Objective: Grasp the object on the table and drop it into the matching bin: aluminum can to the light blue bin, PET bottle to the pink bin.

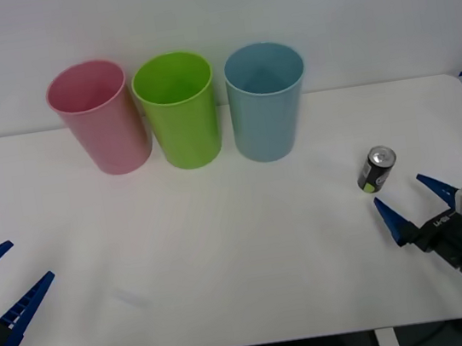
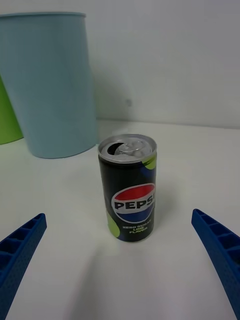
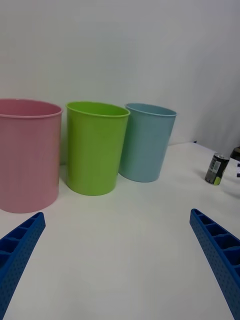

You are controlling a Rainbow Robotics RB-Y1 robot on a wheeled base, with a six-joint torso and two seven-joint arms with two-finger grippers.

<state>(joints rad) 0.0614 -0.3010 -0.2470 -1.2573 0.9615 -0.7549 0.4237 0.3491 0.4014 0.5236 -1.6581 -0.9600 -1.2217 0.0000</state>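
A small black aluminum can [image 1: 377, 169] stands upright on the white surface [image 1: 225, 251] near its right edge, just ahead of the right gripper [image 1: 409, 199], whose blue fingers are spread apart with bare surface around the can. The left gripper [image 1: 2, 287] waits with fingers apart at the near left edge. Pink bin [image 1: 99, 117], lime-green bin [image 1: 177, 109] and light blue bin [image 1: 266, 99] line the far edge.

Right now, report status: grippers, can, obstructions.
Right gripper open, just short of the small black aluminum can, upright on the white table. Left gripper open, parked. Nothing between can and light blue plastic bin.
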